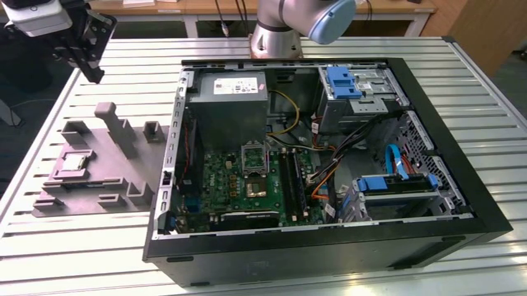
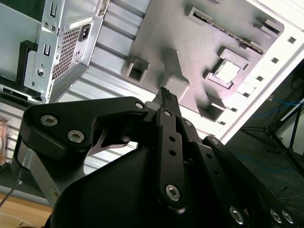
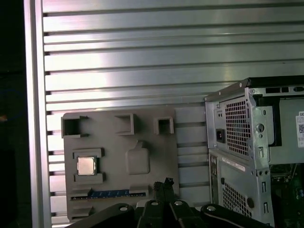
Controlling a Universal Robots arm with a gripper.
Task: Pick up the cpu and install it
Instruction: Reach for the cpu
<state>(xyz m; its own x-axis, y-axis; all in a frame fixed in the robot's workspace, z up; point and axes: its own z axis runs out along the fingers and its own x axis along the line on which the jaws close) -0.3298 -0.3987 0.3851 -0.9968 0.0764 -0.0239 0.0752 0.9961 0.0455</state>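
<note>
You're in a robotics lab. Slatted aluminium table point(image 1: 82, 246) under your pincer point(image 1: 94, 75); opened computer case point(image 1: 313, 259) with bare motherboard point(image 1: 247, 179) off to its side; arm's base point(image 1: 276, 40) on the table; wooden desks point(image 1: 165, 7) beyond.

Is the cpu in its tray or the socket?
In the tray: the small silvery square cpu sits in the grey-purple plastic tray.

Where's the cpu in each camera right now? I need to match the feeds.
Exterior view: the cpu sits in a framed pocket of the grey tray, at the exterior view's left, outside the computer case.
First wrist view: the cpu sits in a framed pocket at the tray's left side.
Second wrist view: the cpu is the pale square in that pocket.
Shared landmark: the tray beside the case.
</note>
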